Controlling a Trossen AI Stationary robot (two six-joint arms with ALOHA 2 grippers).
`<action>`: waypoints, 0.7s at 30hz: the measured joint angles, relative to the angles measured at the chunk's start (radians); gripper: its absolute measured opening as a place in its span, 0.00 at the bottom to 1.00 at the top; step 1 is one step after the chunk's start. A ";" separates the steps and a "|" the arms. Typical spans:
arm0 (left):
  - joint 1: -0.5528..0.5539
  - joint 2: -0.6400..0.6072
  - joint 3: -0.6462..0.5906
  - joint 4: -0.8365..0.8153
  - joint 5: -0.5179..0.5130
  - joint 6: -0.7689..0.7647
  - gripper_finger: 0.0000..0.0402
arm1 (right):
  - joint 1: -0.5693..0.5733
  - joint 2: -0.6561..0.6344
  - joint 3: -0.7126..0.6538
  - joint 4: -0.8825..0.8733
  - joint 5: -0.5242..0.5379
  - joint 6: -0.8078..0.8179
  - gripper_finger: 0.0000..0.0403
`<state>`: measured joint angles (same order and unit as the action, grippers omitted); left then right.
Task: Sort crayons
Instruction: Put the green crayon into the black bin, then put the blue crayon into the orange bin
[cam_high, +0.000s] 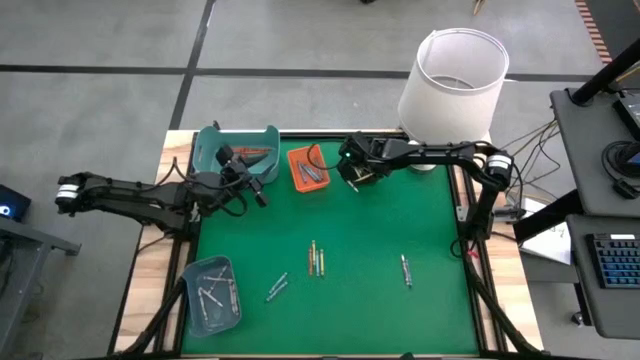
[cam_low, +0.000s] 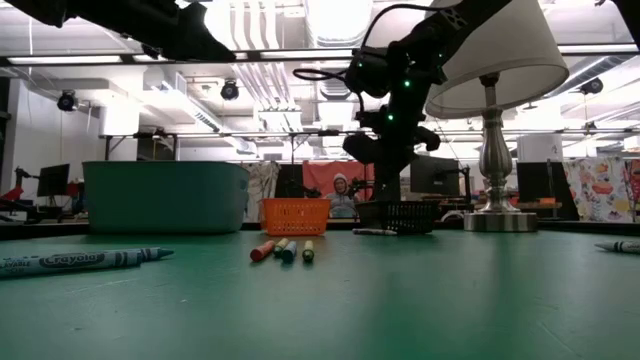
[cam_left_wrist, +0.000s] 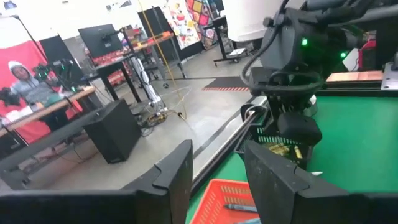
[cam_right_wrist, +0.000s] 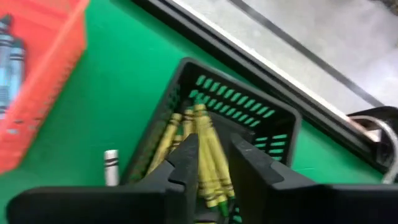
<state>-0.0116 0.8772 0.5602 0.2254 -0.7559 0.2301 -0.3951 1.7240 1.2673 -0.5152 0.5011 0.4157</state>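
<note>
My right gripper (cam_right_wrist: 215, 163) is open and points down into the black tray (cam_right_wrist: 249, 109) at the table's far edge. Several yellow-green crayons (cam_right_wrist: 208, 149) lie in that tray, some in the gap between my fingers; I cannot tell whether the fingers touch them. My left gripper (cam_left_wrist: 217, 180) is open and empty, between the teal tray (cam_high: 235, 150) and the orange tray (cam_high: 307, 167), which holds a few crayons. Loose crayons lie on the green mat: a small group (cam_high: 315, 258), a pair and one (cam_high: 406, 270). A silvery crayon (cam_right_wrist: 111, 167) lies beside the black tray.
A light-blue tray (cam_high: 212, 293) with grey crayons sits at the near left corner. A white-shaded lamp (cam_high: 455, 75) stands at the far right corner, close behind my right arm. The middle of the mat holds only the loose crayons.
</note>
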 joint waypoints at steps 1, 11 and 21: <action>0.000 0.001 0.000 -0.007 0.001 -0.015 0.32 | 0.000 0.000 0.005 0.001 -0.008 0.004 0.21; -0.001 0.011 0.000 -0.090 0.087 -0.217 0.32 | 0.027 -0.030 0.078 -0.013 -0.029 -0.063 0.37; -0.012 0.080 0.000 -0.100 0.324 -0.413 0.32 | 0.198 -0.138 0.088 -0.048 -0.269 -0.121 0.38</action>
<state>-0.0235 0.9572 0.5606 0.1257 -0.4319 -0.1825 -0.1968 1.5856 1.3552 -0.5635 0.2323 0.2951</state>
